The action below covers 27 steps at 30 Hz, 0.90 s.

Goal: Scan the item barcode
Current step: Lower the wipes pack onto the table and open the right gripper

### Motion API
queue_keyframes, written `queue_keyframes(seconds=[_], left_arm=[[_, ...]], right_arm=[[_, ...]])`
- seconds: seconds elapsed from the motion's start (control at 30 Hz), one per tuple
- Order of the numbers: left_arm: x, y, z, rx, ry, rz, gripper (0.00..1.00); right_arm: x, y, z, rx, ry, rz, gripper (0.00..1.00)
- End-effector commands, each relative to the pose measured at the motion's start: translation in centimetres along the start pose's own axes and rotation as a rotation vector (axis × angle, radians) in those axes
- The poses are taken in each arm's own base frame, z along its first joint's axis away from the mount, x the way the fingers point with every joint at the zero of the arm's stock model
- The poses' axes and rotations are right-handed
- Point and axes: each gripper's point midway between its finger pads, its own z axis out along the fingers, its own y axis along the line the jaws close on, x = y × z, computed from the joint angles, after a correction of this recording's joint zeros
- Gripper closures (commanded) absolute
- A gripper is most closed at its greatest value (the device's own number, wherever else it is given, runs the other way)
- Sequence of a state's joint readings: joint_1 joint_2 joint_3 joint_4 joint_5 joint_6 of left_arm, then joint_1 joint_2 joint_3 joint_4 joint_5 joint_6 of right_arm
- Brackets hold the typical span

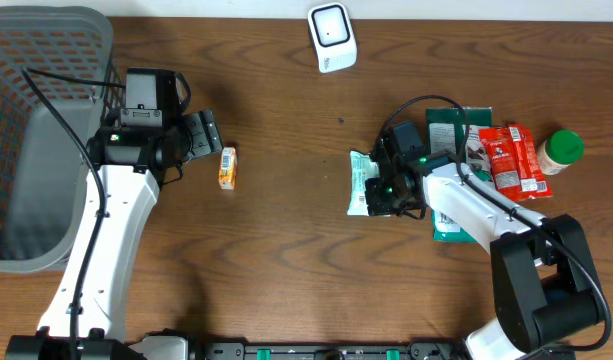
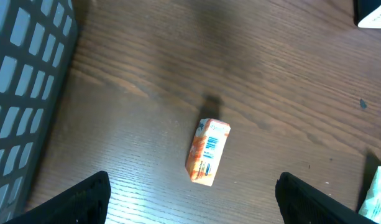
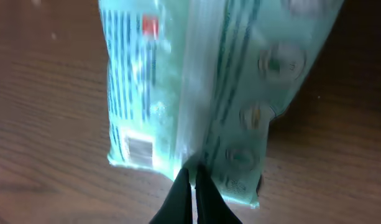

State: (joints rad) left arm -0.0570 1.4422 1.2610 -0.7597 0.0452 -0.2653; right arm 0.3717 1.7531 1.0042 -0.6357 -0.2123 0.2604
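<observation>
Mint packet (image 3: pixel 171 74): not held, under right tool (image 3: pixel 189 180), tips pressed together.
Left tool (image 2: pixel 193 199): spread, empty.
Risk: thin seam may slip out on lifting.

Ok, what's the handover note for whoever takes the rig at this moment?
Left hand: open, near the orange box, not touching it; the box's barcode faces up.
Right hand: shut on nothing, over the green packet, right of centre.
Scanner: at the far edge, nothing near it. Basket at left.
Done: packet reached.
Left: grip it, bring it to the scanner, barcode towards it.
</observation>
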Motion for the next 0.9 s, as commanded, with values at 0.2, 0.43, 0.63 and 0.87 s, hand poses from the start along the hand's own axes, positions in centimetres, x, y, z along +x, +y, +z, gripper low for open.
queue_keyframes(seconds=[0.2, 0.43, 0.63, 0.87], left_arm=[[-0.4, 0.1, -0.2, -0.01, -0.011, -0.003, 0.14], [-0.4, 0.1, -0.2, -0.009, -0.011, -0.002, 0.14], [-0.4, 0.1, -0.2, -0.009, -0.011, -0.003, 0.14], [-0.3, -3.2, -0.4, 0.176, 0.013, 0.001, 0.21]], right_arm=[[-4.3, 2.3, -8.3, -0.044, -0.095, -0.066, 0.73], [-6.1, 1.1, -11.0, -0.038, -0.162, -0.047, 0.39], [-6.4, -1.4, -11.1, -0.029, -0.155, 0.015, 0.36], [-6.6, -2.7, -11.3, -0.026, -0.161, 0.019, 0.25]])
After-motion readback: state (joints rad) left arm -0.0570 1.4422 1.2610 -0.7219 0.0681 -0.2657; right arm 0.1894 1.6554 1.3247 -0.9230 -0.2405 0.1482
